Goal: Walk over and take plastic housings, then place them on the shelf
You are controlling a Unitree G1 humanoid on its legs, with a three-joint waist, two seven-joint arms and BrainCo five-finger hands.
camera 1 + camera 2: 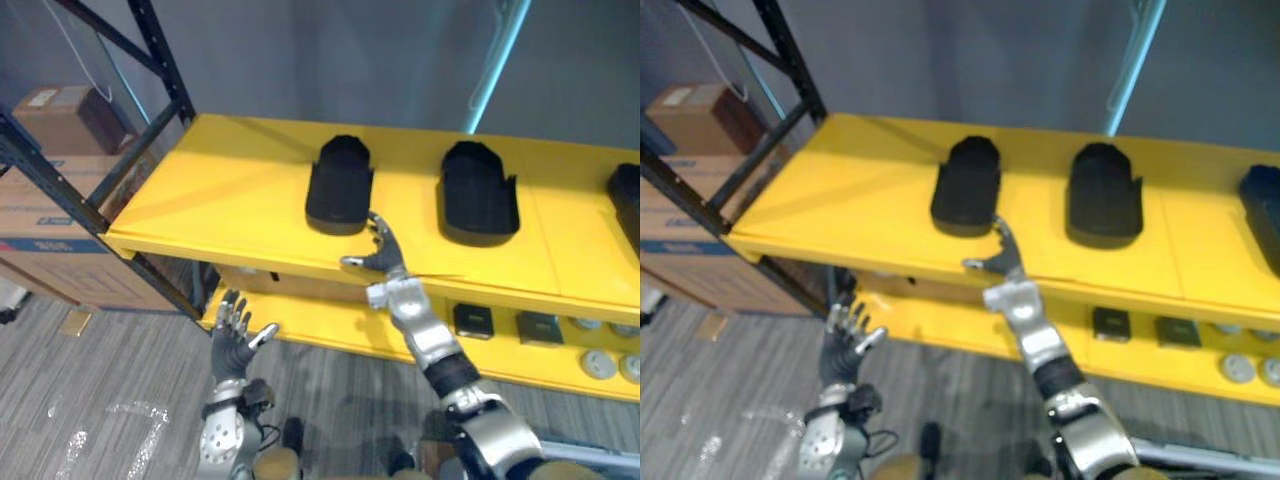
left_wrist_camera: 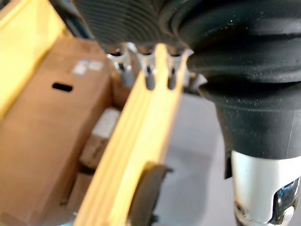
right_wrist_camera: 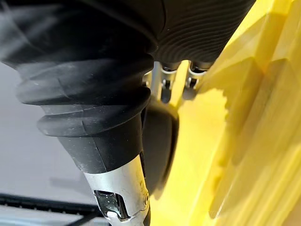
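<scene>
Three black plastic housings sit on the yellow top shelf (image 1: 230, 200), all upright and well apart from each other: the left housing (image 1: 340, 185), the middle housing (image 1: 478, 193), and a third housing (image 1: 628, 200) that's cut off at the far right edge. The right hand (image 1: 380, 250) is up at the shelf's front edge, right in front of the left housing, with its fingers straight and spread and the thumb sticking out to the side, so it's not gripping anything. Its fingertips are right at the near corner of that housing, but I honestly can't tell if they're touching it or just beside it. The right wrist view shows the same dark housing past the fingers, with yellow shelf on the right side. The left hand (image 1: 235, 340) hangs lower, near the left corner of the lower shelf (image 1: 320, 330), palm down, fingers loose and spread, holding nothing. On that lower shelf, over to the right, there are a couple of small dark square parts (image 1: 472, 320) and some round grey discs (image 1: 598, 363). Off to the left are cardboard boxes (image 1: 50, 215) behind a dark rack frame (image 1: 165, 75), plus a grey wood-look floor (image 1: 100, 400).
</scene>
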